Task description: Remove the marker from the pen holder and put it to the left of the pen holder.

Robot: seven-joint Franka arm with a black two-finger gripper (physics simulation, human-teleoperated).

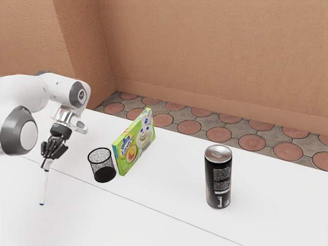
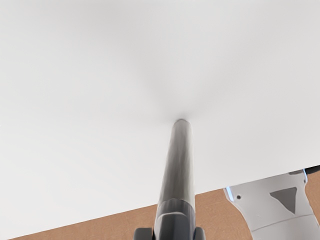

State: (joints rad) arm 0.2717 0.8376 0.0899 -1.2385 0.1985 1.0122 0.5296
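In the exterior view my gripper [image 1: 47, 163] is shut on the marker [image 1: 44, 185], a thin white stick with dark blue ends that hangs down nearly upright. The wrist view has the marker [image 2: 177, 170] running away from the gripper [image 2: 169, 234], with a fingertip on each side of it. Its far end is at or just above the white table; contact cannot be told. The black mesh pen holder [image 1: 102, 165] stands to the exterior view's right of the marker, with no marker in it.
A green and yellow food box [image 1: 134, 142] stands right beside the pen holder. A tall black can [image 1: 218, 177] stands farther toward the exterior view's right on the white table [image 1: 169, 189]. The robot's base [image 2: 280, 202] is at the table's edge in the wrist view.
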